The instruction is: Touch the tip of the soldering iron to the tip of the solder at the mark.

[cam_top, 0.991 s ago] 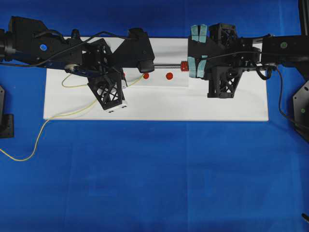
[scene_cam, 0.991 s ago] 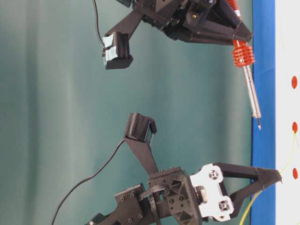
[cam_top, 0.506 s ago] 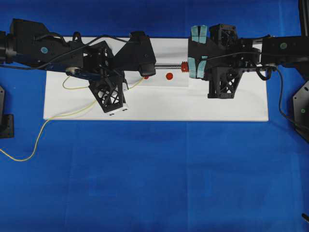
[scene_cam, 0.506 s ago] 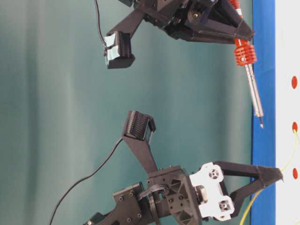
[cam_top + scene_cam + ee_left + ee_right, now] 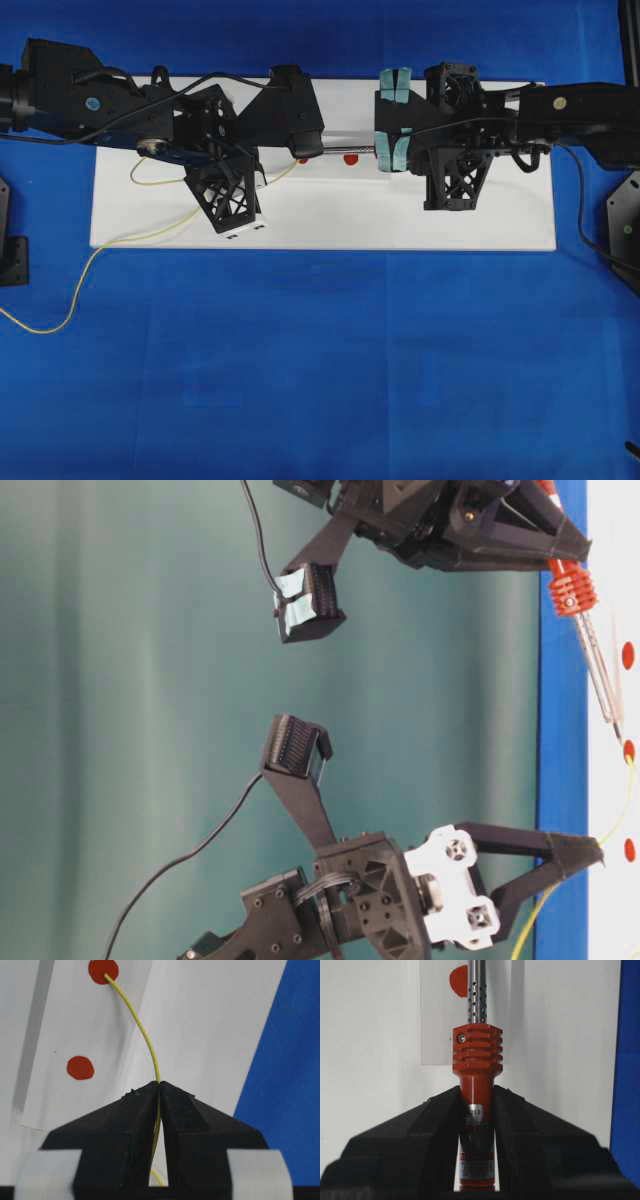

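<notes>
My left gripper (image 5: 159, 1083) is shut on the thin yellow solder (image 5: 145, 1035). The solder's cut tip rests on a red mark (image 5: 103, 968). My right gripper (image 5: 476, 1092) is shut on the orange-red handle of the soldering iron (image 5: 476, 1055), with its silver shaft pointing ahead over a red mark. In the table-level view the iron (image 5: 597, 675) slants down and its dark tip hangs just above the board, close to the middle mark (image 5: 628, 750) where the solder (image 5: 622, 805) ends. I cannot tell whether the tips touch.
The white board (image 5: 480, 225) lies on a blue cloth and carries three red marks in a row, two of them showing between the arms (image 5: 350, 158). Loose solder (image 5: 60, 318) trails off the board to the left. The iron's black cord (image 5: 585, 215) hangs at the right.
My right gripper has moved left with the iron and lowered it, bringing the tip close to the middle mark. My left gripper shifted slightly right early on, then held still.
</notes>
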### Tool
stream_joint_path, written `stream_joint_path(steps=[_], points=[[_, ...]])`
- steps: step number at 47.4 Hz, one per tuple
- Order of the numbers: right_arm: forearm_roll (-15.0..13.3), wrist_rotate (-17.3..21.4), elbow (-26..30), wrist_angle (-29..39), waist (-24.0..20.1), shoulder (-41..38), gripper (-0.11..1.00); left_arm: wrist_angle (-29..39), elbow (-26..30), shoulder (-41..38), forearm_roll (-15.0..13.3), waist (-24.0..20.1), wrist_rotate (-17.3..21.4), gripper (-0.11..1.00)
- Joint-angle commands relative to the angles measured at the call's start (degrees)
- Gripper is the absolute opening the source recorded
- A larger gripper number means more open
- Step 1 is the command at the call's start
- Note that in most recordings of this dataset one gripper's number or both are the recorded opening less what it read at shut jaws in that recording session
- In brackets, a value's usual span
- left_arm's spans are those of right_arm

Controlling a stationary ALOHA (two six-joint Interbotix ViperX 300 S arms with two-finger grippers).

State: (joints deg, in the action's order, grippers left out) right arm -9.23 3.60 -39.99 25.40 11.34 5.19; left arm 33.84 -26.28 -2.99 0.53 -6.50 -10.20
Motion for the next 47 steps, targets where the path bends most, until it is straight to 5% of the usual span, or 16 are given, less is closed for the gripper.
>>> stream_joint_path(steps=[1, 47], points=[[0.2, 0.0, 1.1, -0.7, -0.4, 0.2, 0.06, -0.2, 1.5, 0.6, 0.1, -0.1, 0.1, 0.01], [0.1, -0.1, 1.6, -1.1, -0.9, -1.0, 0.06, -0.2, 1.5, 0.6, 0.1, -0.1, 0.2, 0.01]])
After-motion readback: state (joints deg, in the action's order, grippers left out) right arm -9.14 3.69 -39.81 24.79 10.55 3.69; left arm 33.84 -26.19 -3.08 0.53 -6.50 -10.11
